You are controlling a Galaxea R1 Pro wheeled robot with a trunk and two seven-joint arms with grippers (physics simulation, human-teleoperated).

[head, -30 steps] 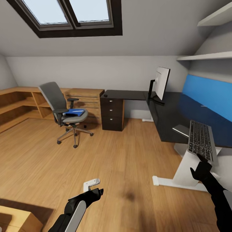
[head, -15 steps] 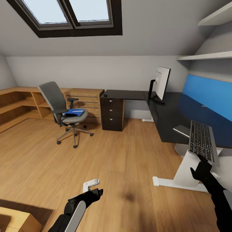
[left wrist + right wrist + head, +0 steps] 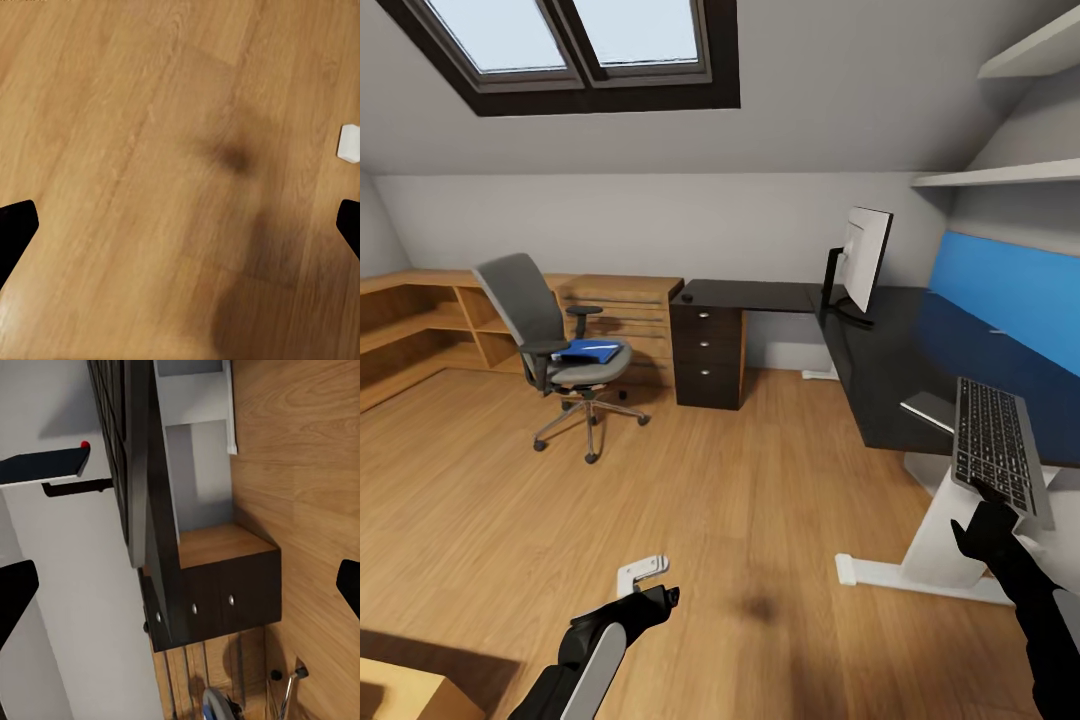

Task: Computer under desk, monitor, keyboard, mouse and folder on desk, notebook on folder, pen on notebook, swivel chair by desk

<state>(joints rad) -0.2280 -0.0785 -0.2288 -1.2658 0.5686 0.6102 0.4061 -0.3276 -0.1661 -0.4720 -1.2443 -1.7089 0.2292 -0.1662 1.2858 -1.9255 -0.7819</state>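
The slim dark-grey keyboard with black keys and a silver edge (image 3: 1000, 448) is not held in the right gripper (image 3: 992, 497), the black jaws being spread wide open; in the head view it is tilted, near end low, over the front edge of the large L-shaped desk with the glossy black top (image 3: 880, 345). The keyboard's long axis is seen to run away from the robot, roughly along the desk's long side, toward the wide flat monitor with black front and white back (image 3: 863, 257), which stands upright further back on the desk, well apart from the keyboard. So the spot next to the monitor is judged to lie ahead of the right jaws and slightly toward the left, along the keyboard's own axis; the right arm is plainly the nearer one. In the right wrist view the monitor's edge with its small red light (image 3: 85, 445) and the desk's black three-drawer unit (image 3: 217, 600) are shown beyond the keyboard. The left gripper (image 3: 660, 592) hangs low over the light wood floor (image 3: 740, 500), its fingers spread apart and nothing between them. The flat bright-blue folder (image 3: 588, 350) lies on the seat of the grey upholstered swivel chair (image 3: 545, 330), well apart from the desk.
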